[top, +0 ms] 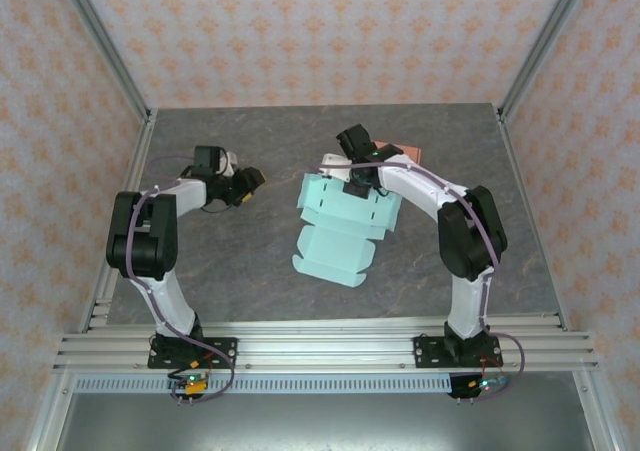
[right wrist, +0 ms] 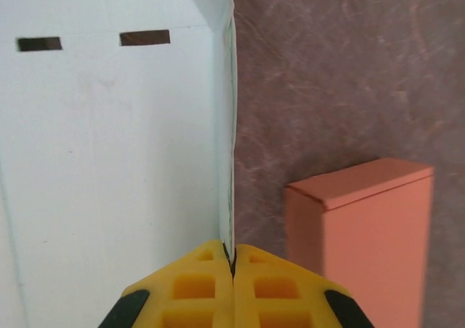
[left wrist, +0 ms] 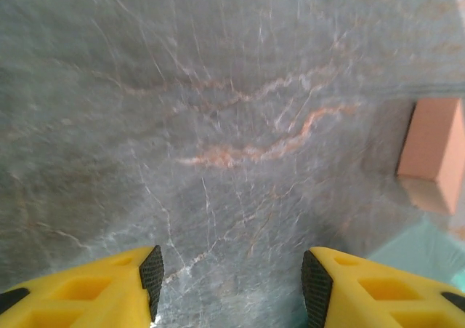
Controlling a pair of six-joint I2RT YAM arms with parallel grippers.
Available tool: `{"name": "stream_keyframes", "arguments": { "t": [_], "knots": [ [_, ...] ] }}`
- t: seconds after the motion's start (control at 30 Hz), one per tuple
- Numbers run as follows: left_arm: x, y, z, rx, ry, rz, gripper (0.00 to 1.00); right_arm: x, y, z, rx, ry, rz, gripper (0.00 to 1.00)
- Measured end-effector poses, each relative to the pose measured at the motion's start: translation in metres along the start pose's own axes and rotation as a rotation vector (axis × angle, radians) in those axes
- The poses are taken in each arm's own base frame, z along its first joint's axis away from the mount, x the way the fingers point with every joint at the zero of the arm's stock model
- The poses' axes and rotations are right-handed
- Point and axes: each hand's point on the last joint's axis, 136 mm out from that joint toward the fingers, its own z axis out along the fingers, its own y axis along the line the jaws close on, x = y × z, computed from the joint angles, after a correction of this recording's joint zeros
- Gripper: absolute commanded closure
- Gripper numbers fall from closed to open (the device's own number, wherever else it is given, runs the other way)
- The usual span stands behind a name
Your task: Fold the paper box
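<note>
Nearest in the top view runs the metal rail (top: 320, 346), with both arm bases bolted to it. Beyond it the grey, veined worktop (top: 230, 271) stretches back to walls (top: 300, 31) papered in a pale orange pattern, with metal posts at the corners.

Mid-worktop lies the box (top: 345, 226), teal and unfolded, its near part flat and its far part lifted. The right hand (top: 354, 174) sits at the box's far edge. From the right wrist, the right hand (right wrist: 233, 259) has its yellow fingers pressed together on a thin upright panel of the box (right wrist: 109, 161), the edge running straight up from the fingertips (no gap to be seen between them). This view gives the box's inner face as near white, with two dark slots (right wrist: 145, 37) near the top, where the top view gives the same face as teal.

Just right of the held edge stands an orange block (right wrist: 363, 233), apart from the box; the top view places the block (top: 408, 152) behind the right hand.

Left of the box, well apart from it, the left hand (top: 248, 184) hangs over bare worktop. Its wrist view shows the left hand (left wrist: 232, 277) half open with nothing between the fingers, a teal corner of the box (left wrist: 414, 252) at lower right, and the block (left wrist: 436, 150) beyond.
</note>
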Motion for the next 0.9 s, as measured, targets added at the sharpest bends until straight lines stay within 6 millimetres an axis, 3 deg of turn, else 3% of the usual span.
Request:
{"name": "stream_keyframes", "arguments": {
  "t": [0.13,0.23,0.37,0.53,0.7,0.9],
  "knots": [
    [0.016,-0.031,0.006,0.047,-0.026,0.171,0.44,-0.003,-0.012,0.012,0.102,-0.033,-0.104,1.00],
    [0.023,-0.045,0.004,0.106,-0.070,0.280,0.44,-0.004,-0.006,0.016,0.146,-0.085,-0.196,1.00],
    [0.035,-0.039,0.006,0.111,-0.071,0.401,0.44,-0.012,0.000,0.017,0.183,-0.171,-0.267,1.00],
    [0.043,-0.047,0.010,0.139,-0.084,0.531,0.45,-0.025,-0.002,0.009,0.314,-0.302,-0.312,1.00],
    [0.059,-0.032,0.013,0.143,-0.080,0.564,0.52,-0.026,0.008,0.004,0.408,-0.382,-0.353,1.00],
    [0.066,-0.034,0.024,0.182,-0.077,0.594,0.51,-0.036,0.001,-0.013,0.478,-0.426,-0.414,1.00]
  ]
}}
